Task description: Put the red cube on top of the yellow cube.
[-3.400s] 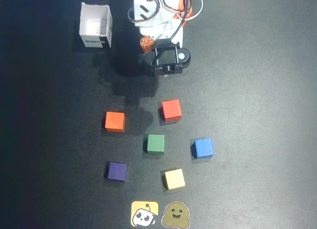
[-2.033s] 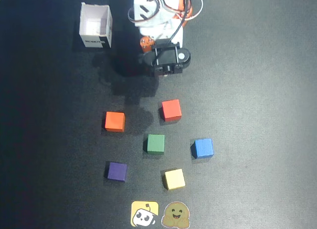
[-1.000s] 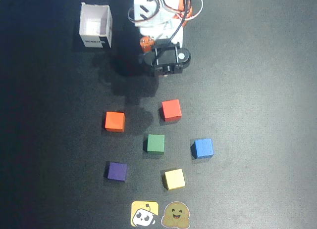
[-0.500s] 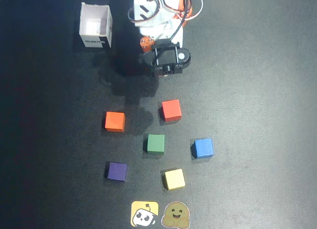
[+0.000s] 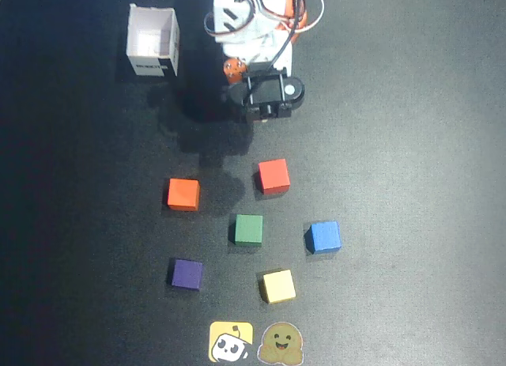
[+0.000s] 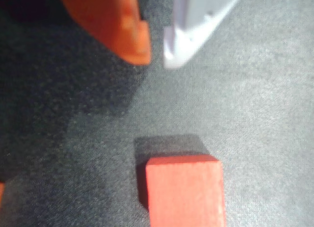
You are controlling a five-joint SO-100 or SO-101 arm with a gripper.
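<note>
The red cube [image 5: 273,176] sits on the dark mat just below my arm's wrist [image 5: 269,93] in the overhead view. In the wrist view it [image 6: 185,190] lies at the bottom centre, apart from my gripper [image 6: 157,58]. The orange finger [image 6: 122,26] and the white finger [image 6: 191,31] stand almost together with nothing between them, above the mat. The pale yellow cube [image 5: 278,286] sits near the front of the mat, below the green and blue cubes. It is out of the wrist view.
An orange cube [image 5: 183,194] lies left of the red one. A green cube [image 5: 248,229], a blue cube [image 5: 324,236] and a purple cube [image 5: 187,274] lie around the middle. A white open box [image 5: 152,42] stands at the back left. Two stickers [image 5: 231,341] lie at the front edge.
</note>
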